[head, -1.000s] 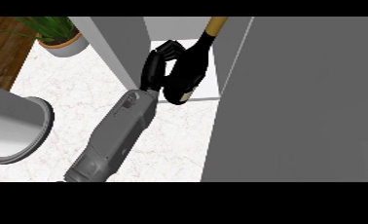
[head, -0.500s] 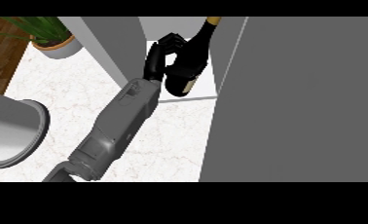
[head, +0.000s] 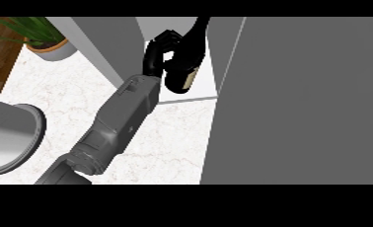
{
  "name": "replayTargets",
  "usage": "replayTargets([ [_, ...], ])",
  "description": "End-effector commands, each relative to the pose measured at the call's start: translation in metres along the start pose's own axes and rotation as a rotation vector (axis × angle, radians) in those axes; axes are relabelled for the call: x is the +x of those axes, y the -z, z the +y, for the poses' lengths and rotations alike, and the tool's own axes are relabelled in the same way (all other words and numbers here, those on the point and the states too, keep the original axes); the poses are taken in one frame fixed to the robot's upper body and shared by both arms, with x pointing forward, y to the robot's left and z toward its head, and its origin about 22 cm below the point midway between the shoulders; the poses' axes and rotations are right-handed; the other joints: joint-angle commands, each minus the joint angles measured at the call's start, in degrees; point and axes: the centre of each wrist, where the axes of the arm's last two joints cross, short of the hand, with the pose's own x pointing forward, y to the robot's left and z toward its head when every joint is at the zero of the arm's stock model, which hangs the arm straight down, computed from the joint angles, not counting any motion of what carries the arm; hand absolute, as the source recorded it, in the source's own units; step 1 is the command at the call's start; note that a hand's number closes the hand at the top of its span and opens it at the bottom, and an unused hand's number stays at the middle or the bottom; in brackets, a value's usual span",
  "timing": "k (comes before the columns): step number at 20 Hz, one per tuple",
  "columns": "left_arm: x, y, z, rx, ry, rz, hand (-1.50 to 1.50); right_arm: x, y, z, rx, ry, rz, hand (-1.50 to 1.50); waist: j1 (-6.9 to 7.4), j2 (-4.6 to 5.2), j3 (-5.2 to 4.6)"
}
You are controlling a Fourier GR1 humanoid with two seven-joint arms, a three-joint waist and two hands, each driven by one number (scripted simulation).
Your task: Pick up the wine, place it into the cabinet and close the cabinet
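Reaching into the open cabinet (head: 102, 43), one hand (head: 157, 56), side unclear, fingers curled round the dark wine bottle (head: 186, 58), bottle tilted inside the cabinet opening, potted plant (head: 44, 38) far left.

Place: home kitchen.
Counter (head: 167, 137): white marble-look top, pale veins.
Cabinet (head: 291, 97): grey, standing on the counter, door open onto a white shelf.
Plant (head: 44, 38): green leaves in a pale pot, far left corner.
Bowl (head: 15, 137): grey rim at left edge.
Floor (head: 9, 48): brown wood past the counter.
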Motion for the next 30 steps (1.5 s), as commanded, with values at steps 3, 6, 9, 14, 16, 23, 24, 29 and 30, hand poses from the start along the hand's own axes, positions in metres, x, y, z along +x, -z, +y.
replayTargets([
  [3,0.002,0.004,0.001,0.05,0.03,-0.032,1.5,0.034,-0.01,-0.001,0.009,0.118,-0.02,-1.5,-0.29,0.34,-0.07],
  [6,0.014,0.015,0.017,0.093,0.07,-0.057,1.5,0.023,-0.011,0.0,0.041,0.104,-0.012,-1.5,-1.05,0.55,0.01],
  [9,0.007,0.013,0.018,0.084,0.122,-0.057,-1.5,0.027,-0.01,0.0,0.05,0.1,-0.042,-1.5,-0.64,0.55,-0.04],
  [14,0.003,0.013,0.03,0.138,0.21,-0.083,-1.5,0.025,-0.014,0.0,0.06,0.111,-0.019,-1.5,-1.86,0.96,-0.04],
  [16,0.018,0.023,0.04,0.163,0.219,-0.09,-1.5,0.027,-0.014,-0.001,0.072,0.102,-0.015,-1.5,-1.8,0.99,-0.1],
  [23,0.029,0.029,0.046,0.161,0.137,-0.126,-1.5,0.021,-0.015,0.001,0.064,0.112,-0.048,-1.5,-1.82,0.96,-0.09],
  [24,0.025,0.025,0.03,0.12,0.127,-0.137,-1.5,0.02,-0.016,0.002,0.08,0.104,-0.041,-1.5,-1.85,0.91,-0.11],
  [29,0.044,0.033,0.021,0.069,-0.011,-0.185,1.5,0.027,-0.017,-0.001,0.055,0.11,-0.044,-1.5,-1.79,0.73,-0.14],
  [30,0.045,0.031,0.011,0.041,-0.046,-0.2,1.5,0.023,-0.017,-0.003,0.048,0.104,-0.041,-1.5,-0.94,0.45,-0.07],
])
